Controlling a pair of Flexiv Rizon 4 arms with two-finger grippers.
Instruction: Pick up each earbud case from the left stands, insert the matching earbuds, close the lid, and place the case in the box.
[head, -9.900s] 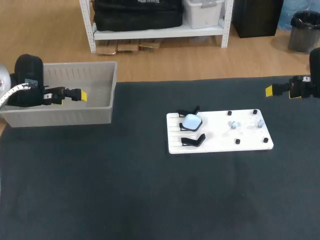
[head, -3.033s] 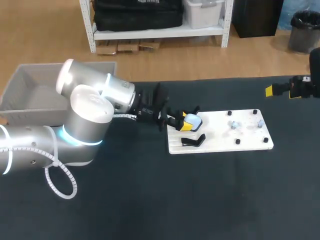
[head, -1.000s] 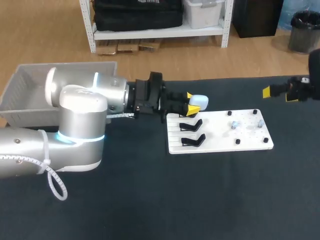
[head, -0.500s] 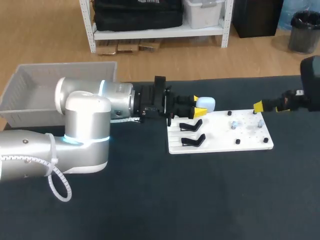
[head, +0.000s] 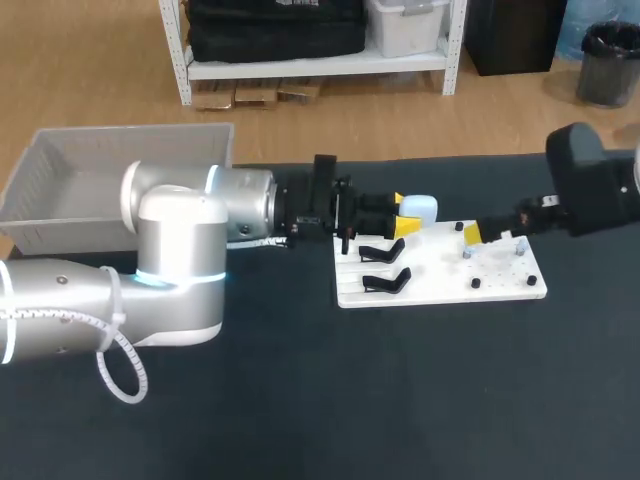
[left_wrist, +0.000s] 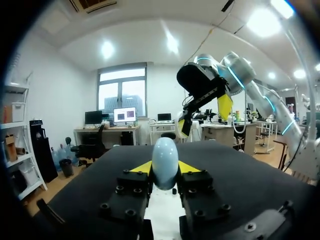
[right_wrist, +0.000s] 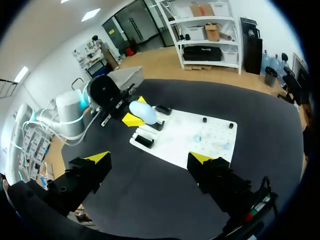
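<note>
**A:** State of the left gripper (head: 403, 214)?

**B:** Clamped on the earbud case (head: 420, 209), with a yellow tip on each flank. The case is clear of the white board (head: 500, 290), above its 11 o'clock corner, and the lid looks shut.

**A:** And the right gripper (right_wrist: 149, 159)?

**B:** Fingers spread wide, holding nothing. It hangs over the board's 1 o'clock part, at 3 o'clock from the case.

**A:** Which step is this?

**B:** My reading: pick-up is done and earbud insertion has not begun. The next move calls for getting the lid open, then a fine pinch on one small earbud — the right gripper looks best placed for it.

**A:** Count?

**B:** One case. Three black stands (head: 384, 281), all bare, at the board's 9 o'clock end. Two pale earbuds (head: 467, 250) among the pegs — three black pegs (head: 476, 283) show, and any others may be hidden under the arm. One grey box (head: 120, 232), well apart at 9 o'clock from the board.
</note>
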